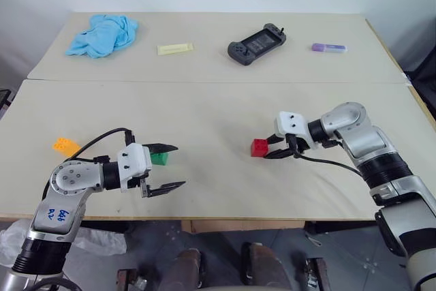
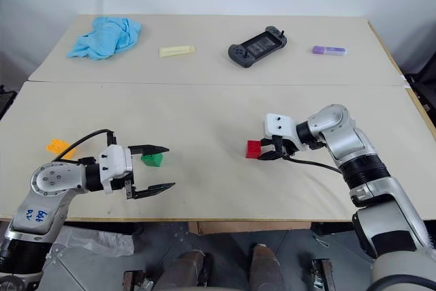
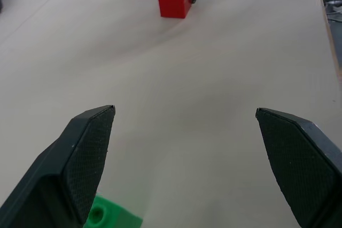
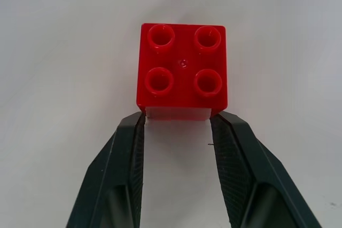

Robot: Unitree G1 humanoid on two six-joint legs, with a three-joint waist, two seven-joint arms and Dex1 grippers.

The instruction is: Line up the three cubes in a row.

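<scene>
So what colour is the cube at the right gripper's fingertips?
Red cube, clearest in the right wrist view.

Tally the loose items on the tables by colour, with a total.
Orange-yellow: 1, cube
Green: 1, cube
Red: 1, cube
Blue: 1, cloth
Pale yellow: 1, flat bar
Black: 1, game controller
Purple: 1, stick
Total: 7

Beige table [image 1: 218, 110]: 3 cubes [image 1: 258, 148], cloth [image 1: 102, 35], controller [image 1: 256, 43], yellow bar [image 1: 175, 48], purple stick [image 1: 329, 48].

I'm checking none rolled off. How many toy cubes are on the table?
3: orange cube near the table's left edge, green cube beside the left hand, red cube at the right hand's fingertips.
</scene>
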